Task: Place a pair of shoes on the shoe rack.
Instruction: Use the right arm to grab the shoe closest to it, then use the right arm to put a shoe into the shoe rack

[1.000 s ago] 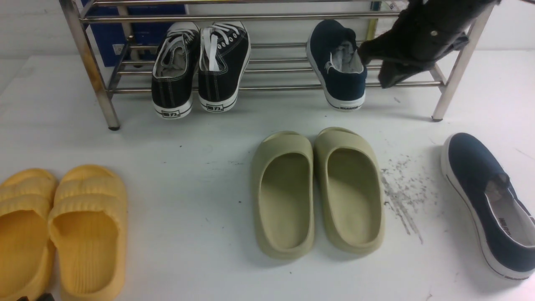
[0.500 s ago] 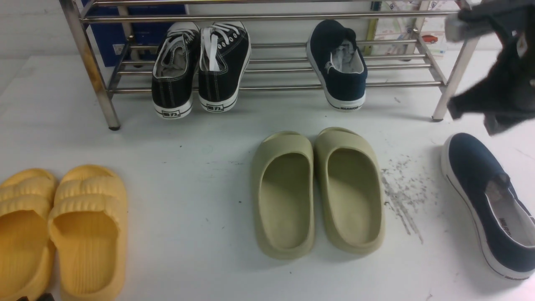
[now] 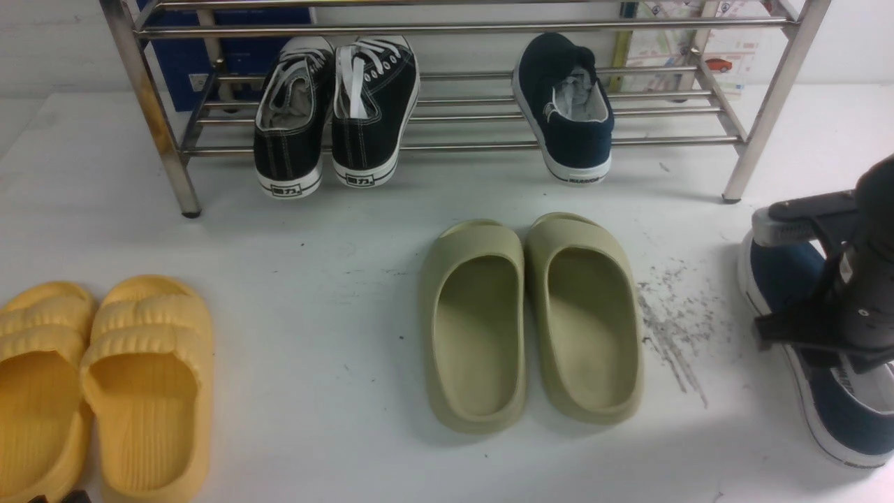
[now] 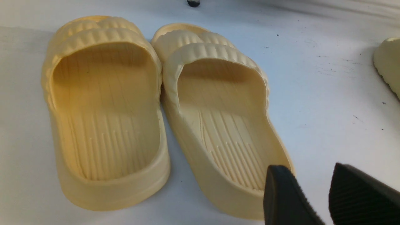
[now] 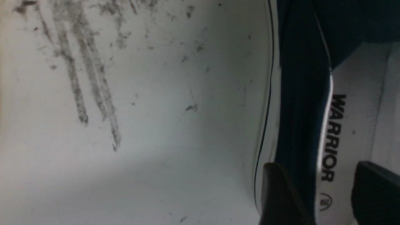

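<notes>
At far left, the yellow slippers stand on the table, with the left gripper by them, its fingers parted and nothing between them. The rack spans the top of the front view; the black sneakers sit side by side on its lower bars, heels overhanging the front. The green slides stand on the table in front of the rack. Beyond them, farther right on the rack, one navy shoe rests alone, toe inward and heel past the front bar. A careless nudge while its mate is being set beside it could twist it or tip it off.

At far right, the other navy shoe lies on the table under the right gripper. Its fingers are spread, one towards the outer side of the shoe and one over the lining, with no grip made. Closing too high would pinch only soft canvas, so the shoe could sag or slip; coming down off line could push the sole away or crush the rim. Carried too low, it might strike the slides or catch the front bar or the right leg.
</notes>
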